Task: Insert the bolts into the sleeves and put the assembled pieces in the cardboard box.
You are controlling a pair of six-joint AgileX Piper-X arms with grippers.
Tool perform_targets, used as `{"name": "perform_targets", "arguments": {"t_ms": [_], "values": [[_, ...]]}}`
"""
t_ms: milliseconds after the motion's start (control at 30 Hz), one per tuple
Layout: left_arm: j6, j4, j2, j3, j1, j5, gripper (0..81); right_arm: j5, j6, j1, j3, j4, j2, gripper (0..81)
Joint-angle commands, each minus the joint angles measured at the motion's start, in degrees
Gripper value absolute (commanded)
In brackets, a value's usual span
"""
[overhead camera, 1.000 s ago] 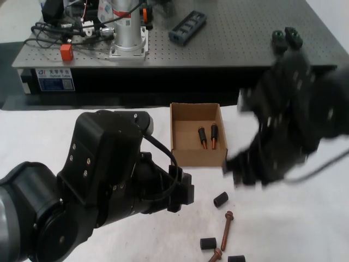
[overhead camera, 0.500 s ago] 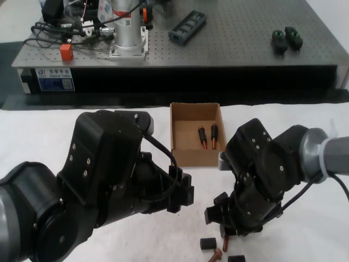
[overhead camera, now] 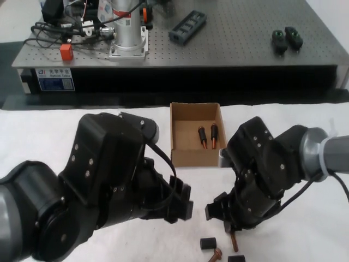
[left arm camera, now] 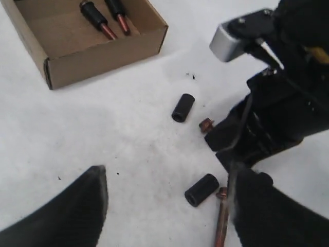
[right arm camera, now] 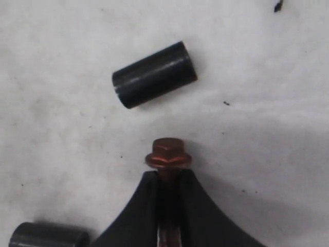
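My right gripper [right arm camera: 168, 208] is shut on the shaft of a copper bolt [right arm camera: 168, 154], just below its hex head, low over the white cloth. In the high view this gripper [overhead camera: 226, 215] is in front of the cardboard box [overhead camera: 180, 157], and the bolt's shaft [overhead camera: 234, 241] sticks out beneath it. A black sleeve [right arm camera: 154, 74] lies just past the bolt head, and another sleeve [right arm camera: 49, 235] is close by. The box [left arm camera: 103, 56] holds two assembled pieces [left arm camera: 97, 18]. My left gripper [left arm camera: 169, 216] hangs open above a loose sleeve [left arm camera: 201, 190] and a second bolt [left arm camera: 222, 224].
A metal breadboard bench [overhead camera: 229, 38] with cables, a post and black parts stands behind the cloth. One more sleeve [overhead camera: 236, 258] lies at the near edge. The big left arm [overhead camera: 98, 191] covers the cloth to the left of the box.
The right arm swung down from the right onto the loose bolts and closed on one bolt. The left arm shifted slightly lower.
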Motion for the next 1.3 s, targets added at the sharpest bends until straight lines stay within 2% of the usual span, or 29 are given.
{"name": "perform_targets", "arguments": {"t_ms": [0,133,333,533,633,867,1067,1133,1167,1200,1267], "values": [[3.14,1.80,0.97,-3.64,0.15,3.50,48.2,-1.51,-2.47,-2.72,0.19,-0.52,-4.97,3.9],[6.77,9.03,9.92,-13.31,0.15,7.31,48.2,-1.63,-6.84,-7.90,2.08,4.05,-16.37,3.9],[18.05,26.44,26.41,-35.04,0.15,8.48,48.0,-1.63,-10.88,-14.94,7.41,11.32,-33.79,3.9],[30.03,40.78,41.58,-54.39,-0.49,4.86,41.2,-1.79,-12.80,-19.49,12.01,16.87,-45.31,3.9],[31.25,44.90,46.43,-61.82,-0.94,4.33,41.1,-2.39,-14.30,-20.76,14.23,18.09,-47.68,3.9],[37.91,47.53,51.80,-67.75,-3.97,2.45,41.1,-3.40,-14.91,-21.47,17.28,18.68,-48.39,3.9],[38.88,48.74,53.29,-67.79,-4.59,0.27,41.0,-3.40,-14.91,-21.47,17.27,18.82,-48.49,3.9],[38.88,48.22,53.37,-67.79,-4.59,0.27,37.0,-3.40,-14.91,-21.47,17.27,18.82,-48.49,3.9],[38.88,48.10,53.37,-67.79,-4.59,0.27,32.3,-3.40,-14.91,-21.47,17.27,18.82,-48.49,3.9],[38.88,48.13,53.37,-67.79,-4.59,0.27,27.6,-3.40,-14.91,-21.47,17.27,18.82,-48.49,3.9],[38.88,48.39,53.37,-67.79,-4.59,0.27,12.5,-3.40,-14.91,-21.47,17.27,18.82,-48.49,3.9]]}}
